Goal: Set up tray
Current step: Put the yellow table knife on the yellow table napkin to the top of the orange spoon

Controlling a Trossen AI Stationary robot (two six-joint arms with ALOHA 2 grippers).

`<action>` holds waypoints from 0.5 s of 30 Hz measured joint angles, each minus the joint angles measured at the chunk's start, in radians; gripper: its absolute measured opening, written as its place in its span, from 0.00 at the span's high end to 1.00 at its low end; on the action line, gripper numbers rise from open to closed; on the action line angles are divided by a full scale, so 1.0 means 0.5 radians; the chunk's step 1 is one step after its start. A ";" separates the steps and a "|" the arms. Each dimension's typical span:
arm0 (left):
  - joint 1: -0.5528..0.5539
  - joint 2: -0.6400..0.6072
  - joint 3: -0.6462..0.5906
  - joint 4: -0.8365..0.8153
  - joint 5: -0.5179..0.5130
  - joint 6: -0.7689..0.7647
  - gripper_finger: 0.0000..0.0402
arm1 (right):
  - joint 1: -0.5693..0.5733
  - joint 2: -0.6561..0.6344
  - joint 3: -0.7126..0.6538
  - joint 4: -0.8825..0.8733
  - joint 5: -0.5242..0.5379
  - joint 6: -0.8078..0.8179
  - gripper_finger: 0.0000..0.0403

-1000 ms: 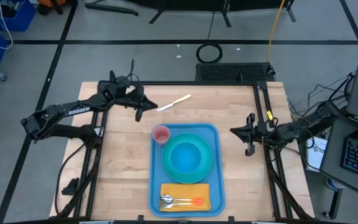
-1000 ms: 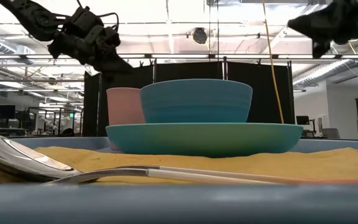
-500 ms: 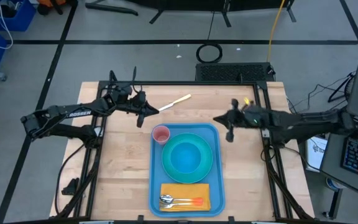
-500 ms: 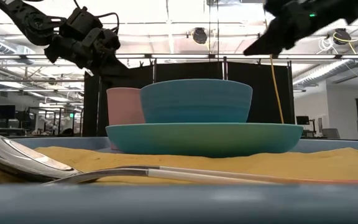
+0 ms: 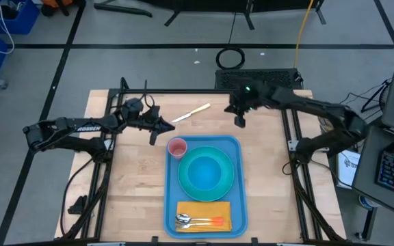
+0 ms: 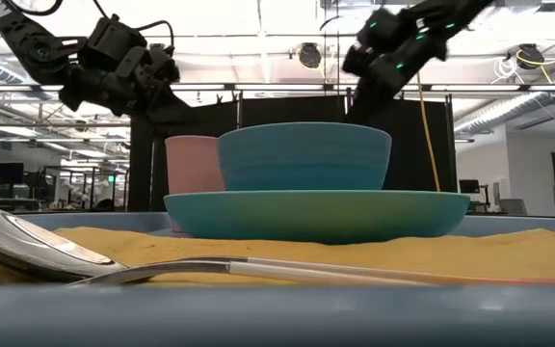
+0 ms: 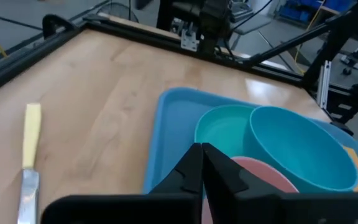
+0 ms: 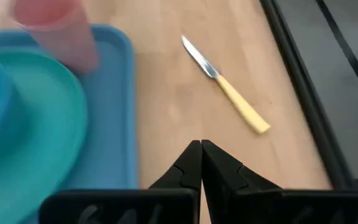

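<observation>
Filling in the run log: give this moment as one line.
tray: cup, plate, bowl, napkin, cutlery on | knife: on table, off tray | left gripper: shut, near cup | right gripper: shut, above table by knife

The tray (image 5: 239, 179) is blue. The plate (image 5: 190, 183) is turquoise, the cup (image 5: 177, 147) pink, the napkin (image 5: 204, 208) yellow-orange. The knife (image 5: 191, 113) has a pale yellow handle. The table (image 5: 135, 184) is light wood.

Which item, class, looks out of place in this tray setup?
The knife: it lies alone on the bare table beyond the tray, while the fork and spoon rest on the napkin.
</observation>
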 joint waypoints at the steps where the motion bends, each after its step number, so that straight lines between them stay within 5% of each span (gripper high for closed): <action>1: -0.002 0.000 -0.012 0.002 0.000 -0.001 0.99 | -0.016 0.077 0.066 -0.031 0.015 -0.055 1.00; 10: -0.002 0.000 -0.038 0.008 -0.014 -0.040 0.93 | -0.039 0.742 0.697 -0.392 0.102 -0.474 1.00; 15: -0.002 0.000 -0.038 0.009 -0.015 -0.021 0.96 | -0.021 0.936 0.831 -0.223 0.578 -0.581 1.00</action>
